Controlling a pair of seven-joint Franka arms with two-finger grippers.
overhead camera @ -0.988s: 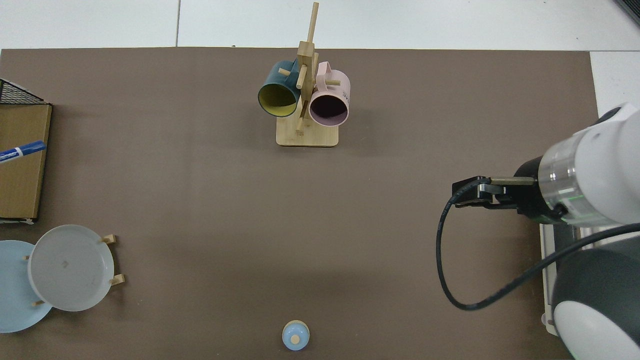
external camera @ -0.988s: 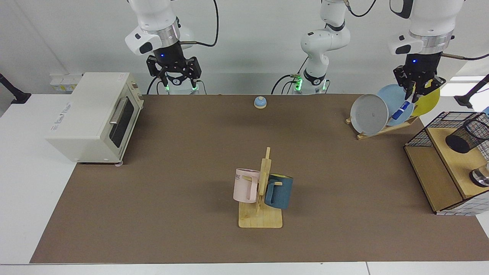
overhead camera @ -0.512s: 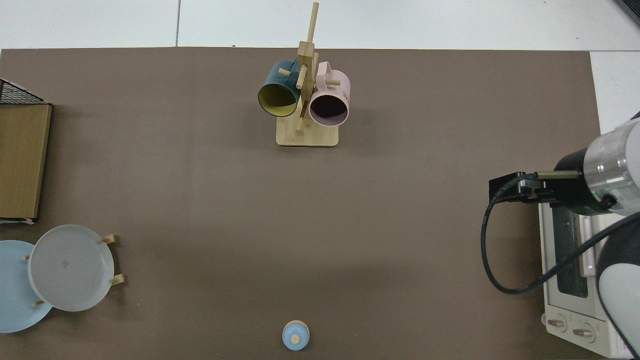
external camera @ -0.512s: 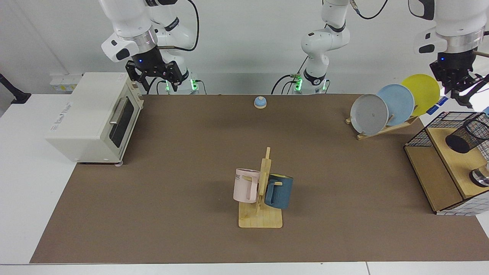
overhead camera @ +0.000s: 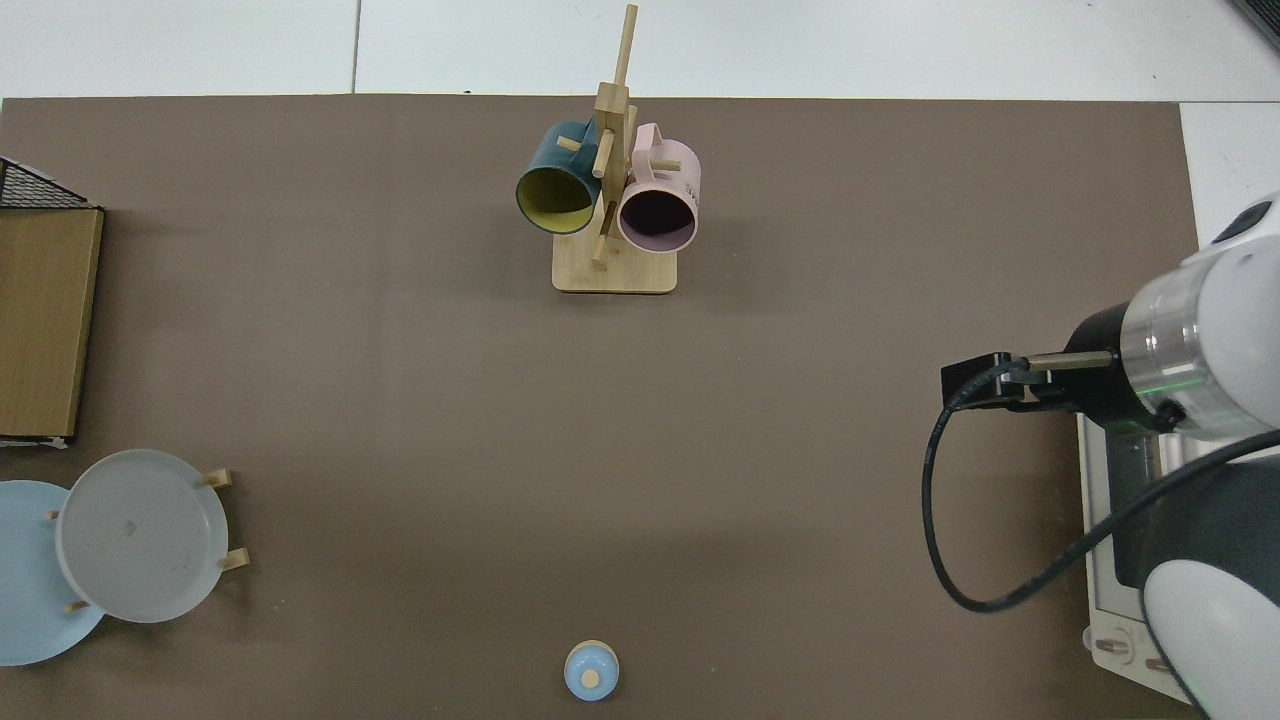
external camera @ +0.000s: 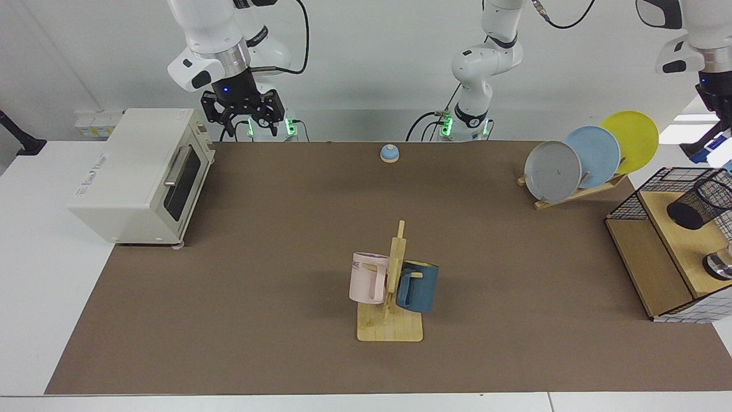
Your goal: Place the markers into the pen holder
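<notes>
Blue-capped and white-barrelled, the marker (external camera: 705, 151) hangs tilted at the 3 o'clock edge of the facing view, pinched in the left hand (external camera: 715, 134), which is partly cut off by the frame. It is in the air, at about 12 o'clock from the pen holder (external camera: 697, 203) and clear of it. The black mesh pen holder leans on a wooden shelf (external camera: 680, 246) inside a wire basket (external camera: 629, 200), near a shiny round container (external camera: 719, 266). The right hand (external camera: 250, 127) hovers at 11 o'clock, above the back edge of the brown surface (external camera: 274, 240) and just beside the toaster oven (external camera: 137, 171); its fingers are spread wide and hold nothing. A plate rack (external camera: 577, 166) stands at 2 o'clock, a small bell (external camera: 389, 153) at 12 o'clock, and a mug tree (external camera: 393, 286) with a pink and a blue mug sits toward 6 o'clock.
</notes>
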